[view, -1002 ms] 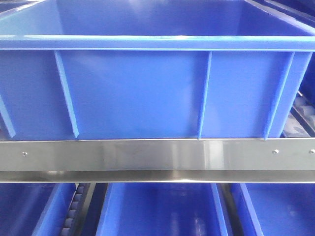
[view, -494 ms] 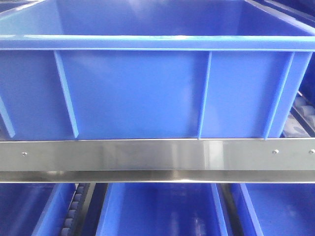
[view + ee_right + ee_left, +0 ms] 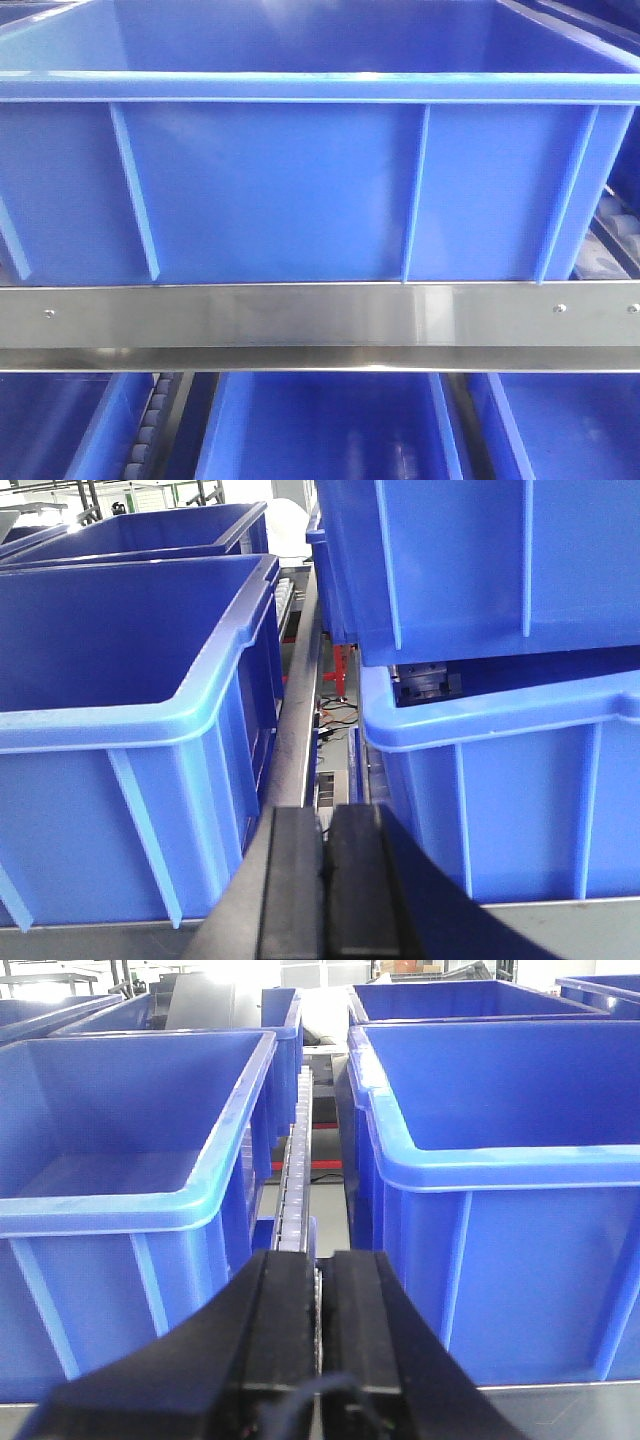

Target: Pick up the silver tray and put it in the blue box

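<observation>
The blue box (image 3: 280, 190) fills the front view: a wide crate with a thick rim and vertical ribs, and what shows of its inside is bare. The silver tray is out of view in all frames. My left gripper (image 3: 318, 1260) is shut and empty, low in front of the gap between two blue crates; the right one (image 3: 500, 1210) has a ribbed wall. My right gripper (image 3: 322, 820) is shut and empty, in front of the gap between a wide blue crate (image 3: 120, 760) and stacked crates (image 3: 500, 780).
A steel shelf rail (image 3: 320, 315) runs across under the blue box. Narrower blue bins (image 3: 320, 425) sit on the level below. A roller track (image 3: 295, 1170) runs between crates. More blue crates stand behind and to both sides.
</observation>
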`<state>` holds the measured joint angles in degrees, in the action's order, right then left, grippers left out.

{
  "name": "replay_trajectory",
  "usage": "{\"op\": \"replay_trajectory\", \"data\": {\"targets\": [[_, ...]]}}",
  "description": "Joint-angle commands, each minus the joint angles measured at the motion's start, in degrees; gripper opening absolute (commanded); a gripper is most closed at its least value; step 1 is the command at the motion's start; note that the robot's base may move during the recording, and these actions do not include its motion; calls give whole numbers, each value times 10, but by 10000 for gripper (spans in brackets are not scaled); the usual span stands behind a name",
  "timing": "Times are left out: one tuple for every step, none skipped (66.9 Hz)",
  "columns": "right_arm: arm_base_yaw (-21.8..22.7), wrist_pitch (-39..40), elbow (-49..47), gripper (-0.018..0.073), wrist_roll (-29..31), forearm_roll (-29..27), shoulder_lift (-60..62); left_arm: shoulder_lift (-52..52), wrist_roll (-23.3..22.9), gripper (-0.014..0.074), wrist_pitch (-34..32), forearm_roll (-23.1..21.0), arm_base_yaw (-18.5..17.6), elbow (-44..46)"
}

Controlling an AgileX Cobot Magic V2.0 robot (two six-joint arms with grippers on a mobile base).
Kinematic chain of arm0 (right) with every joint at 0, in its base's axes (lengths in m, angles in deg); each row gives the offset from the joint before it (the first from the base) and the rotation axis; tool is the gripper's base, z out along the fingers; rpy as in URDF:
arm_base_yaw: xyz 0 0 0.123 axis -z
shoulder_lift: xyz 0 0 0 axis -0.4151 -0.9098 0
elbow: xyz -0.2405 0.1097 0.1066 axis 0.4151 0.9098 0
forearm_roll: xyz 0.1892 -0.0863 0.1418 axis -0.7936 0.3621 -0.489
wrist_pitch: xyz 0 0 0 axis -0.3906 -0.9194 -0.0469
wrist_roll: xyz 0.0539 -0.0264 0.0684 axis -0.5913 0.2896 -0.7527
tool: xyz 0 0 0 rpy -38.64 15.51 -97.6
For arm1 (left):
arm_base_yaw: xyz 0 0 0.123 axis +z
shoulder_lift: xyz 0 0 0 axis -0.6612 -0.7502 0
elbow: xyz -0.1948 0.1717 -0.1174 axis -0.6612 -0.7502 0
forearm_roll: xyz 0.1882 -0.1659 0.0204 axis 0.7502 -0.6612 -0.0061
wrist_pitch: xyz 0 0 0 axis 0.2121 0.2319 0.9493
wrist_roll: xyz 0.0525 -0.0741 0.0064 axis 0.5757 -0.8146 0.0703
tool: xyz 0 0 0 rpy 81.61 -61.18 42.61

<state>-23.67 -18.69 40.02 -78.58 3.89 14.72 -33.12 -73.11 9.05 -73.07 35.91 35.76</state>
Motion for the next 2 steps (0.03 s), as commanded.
{"op": "replay_trajectory", "data": {"targets": [[3, 45, -10, 54, 6, 2, 13, -5, -5, 13, -50, 1, 1, -10], [3, 45, -10, 54, 6, 2, 13, -5, -5, 13, -50, 1, 1, -10]]}}
